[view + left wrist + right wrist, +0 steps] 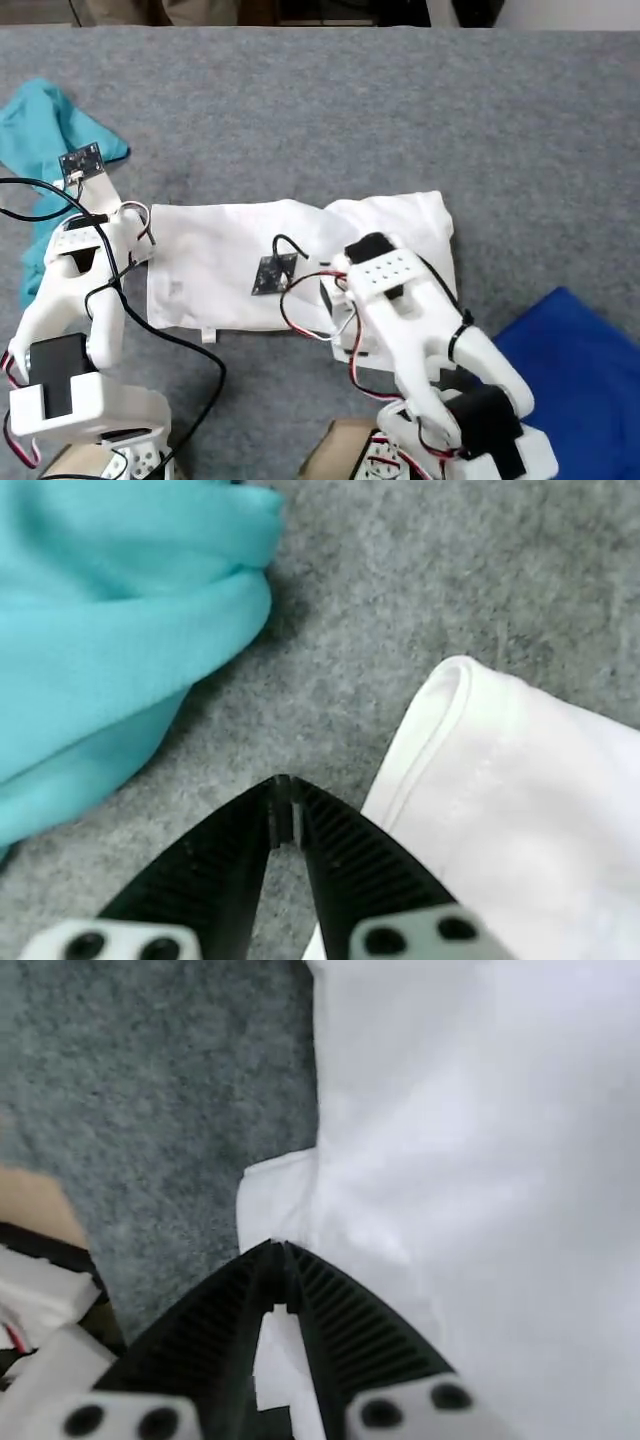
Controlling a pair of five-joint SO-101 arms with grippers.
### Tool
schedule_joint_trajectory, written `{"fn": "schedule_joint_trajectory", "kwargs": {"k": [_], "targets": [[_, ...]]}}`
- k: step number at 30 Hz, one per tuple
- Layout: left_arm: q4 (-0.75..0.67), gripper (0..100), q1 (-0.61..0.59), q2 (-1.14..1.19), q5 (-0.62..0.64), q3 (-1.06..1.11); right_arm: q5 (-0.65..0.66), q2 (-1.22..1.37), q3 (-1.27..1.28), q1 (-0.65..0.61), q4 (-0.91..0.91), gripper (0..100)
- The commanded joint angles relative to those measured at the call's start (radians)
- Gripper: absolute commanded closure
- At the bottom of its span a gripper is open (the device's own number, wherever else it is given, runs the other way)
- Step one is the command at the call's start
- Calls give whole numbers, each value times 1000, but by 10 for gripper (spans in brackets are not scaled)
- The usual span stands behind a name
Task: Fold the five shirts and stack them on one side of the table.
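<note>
High view, white shirt folded into a long strip, wrinkled, left tool and right tool closed tight

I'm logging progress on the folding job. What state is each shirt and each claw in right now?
white shirt: partly folded, in a long strip, one end rumpled.
teal shirt: crumpled, unfolded.
blue shirt: lying smooth; folded or not, unclear.
left claw: shut, nothing in it, beside the white shirt's edge.
right claw: shut, tips at the white shirt's edge.

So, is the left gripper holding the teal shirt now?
No, the left gripper is shut on nothing above the bare table, with the teal shirt on one side and the white shirt on the other.
</note>
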Motion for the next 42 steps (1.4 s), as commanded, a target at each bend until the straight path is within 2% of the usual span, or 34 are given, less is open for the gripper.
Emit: {"fn": "schedule_joint_trajectory", "kwargs": {"k": [1, 6, 9, 11, 13, 17, 21, 28, 33, 38, 42], "targets": [[6, 980, -9, -5, 5, -52, -2, -16, -13, -67, 100, 994], [6, 980, -9, -5, 5, -52, -12, -96, -15, -209, 149, 994], [8, 980, -9, -5, 5, -52, -55, -107, -25, -225, 103, 994], [8, 980, -9, -5, 5, -52, -60, -108, -62, -163, 101, 994], [8, 980, -9, -5, 5, -51, -52, -105, -117, -47, 101, 994], [8, 980, -9, -5, 5, -51, 94, -102, -177, 176, 98, 994], [8, 980, -9, -5, 5, -52, 167, -102, -143, 271, 114, 994], [8, 980, -9, -5, 5, -52, 176, -102, 38, 268, -9, 994], [8, 980, -9, -5, 5, -52, 178, -108, 116, 246, -14, 994], [8, 980, -9, -5, 5, -52, 166, -110, 162, 150, -2, 994], [8, 980, -9, -5, 5, -52, 94, -110, 162, 33, -2, 994]]}}
